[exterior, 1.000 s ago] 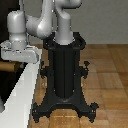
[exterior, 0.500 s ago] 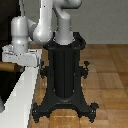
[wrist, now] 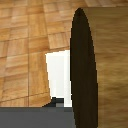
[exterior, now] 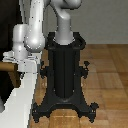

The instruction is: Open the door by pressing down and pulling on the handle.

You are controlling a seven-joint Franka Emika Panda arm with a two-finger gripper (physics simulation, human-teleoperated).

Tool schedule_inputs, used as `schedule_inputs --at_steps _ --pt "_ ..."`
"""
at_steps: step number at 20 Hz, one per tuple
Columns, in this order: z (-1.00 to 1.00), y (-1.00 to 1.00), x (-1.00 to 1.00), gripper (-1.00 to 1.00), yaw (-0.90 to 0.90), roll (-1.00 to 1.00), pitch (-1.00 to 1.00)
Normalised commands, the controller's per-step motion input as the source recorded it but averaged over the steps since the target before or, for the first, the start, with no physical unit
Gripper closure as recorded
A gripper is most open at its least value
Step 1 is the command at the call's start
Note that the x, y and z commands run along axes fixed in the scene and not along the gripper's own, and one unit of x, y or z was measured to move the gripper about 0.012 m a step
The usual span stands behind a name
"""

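The tool sits right at the handle, clear of the door's face; whether its fingers are apart or together, I cannot tell. Handle juts from the door's face, beside the white frame. Black pedestal stands near the frame.

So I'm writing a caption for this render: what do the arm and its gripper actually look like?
The arm is glossy white to light grey, built from thick rounded tube segments with bulbous joints, and rises from a black pedestal. No cables or markings show. The gripper is a white-grey block at the exterior view's left; its fingers cannot be made out.
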Motion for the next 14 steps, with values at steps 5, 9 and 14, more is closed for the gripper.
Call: schedule_inputs --at_steps 5,9,14 --pt "0.00 0.20 0.00 1.00 0.00 0.00 0.00" --pt "0.00 1.00 0.00 1.00 0.00 0.00 0.00" --pt "0.00 1.00 0.00 1.00 0.00 0.00 0.00"
